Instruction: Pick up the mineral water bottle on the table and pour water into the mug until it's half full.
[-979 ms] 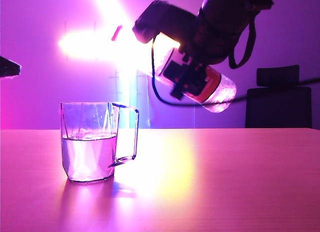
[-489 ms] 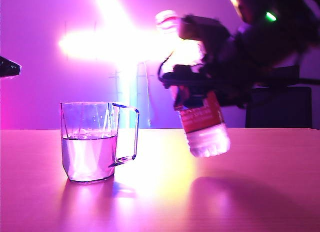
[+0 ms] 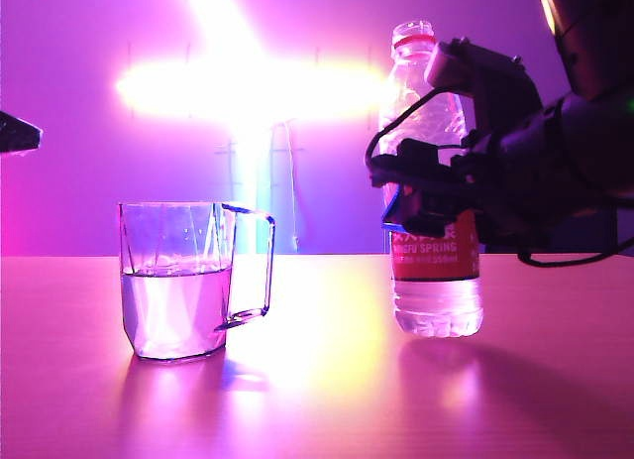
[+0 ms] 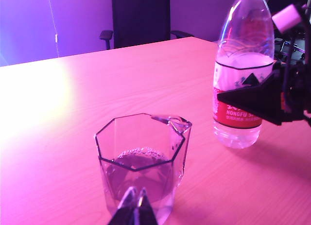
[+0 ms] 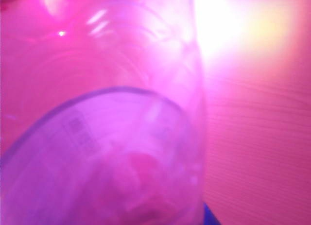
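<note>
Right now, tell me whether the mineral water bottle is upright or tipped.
Upright. The mineral water bottle stands vertical, uncapped neck up, its base at the table; contact cannot be confirmed. The right claw grips its middle.

Clear glossy plastic bottle [image 3: 433,181] with a paper-like label; transparent faceted mug [image 3: 176,281], smooth; worktop [image 3: 327,400] of smooth, faintly grained wood.

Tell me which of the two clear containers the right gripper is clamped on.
The mineral water bottle, tall and red-labelled, held by the right gripper; the mug stands apart.
</note>
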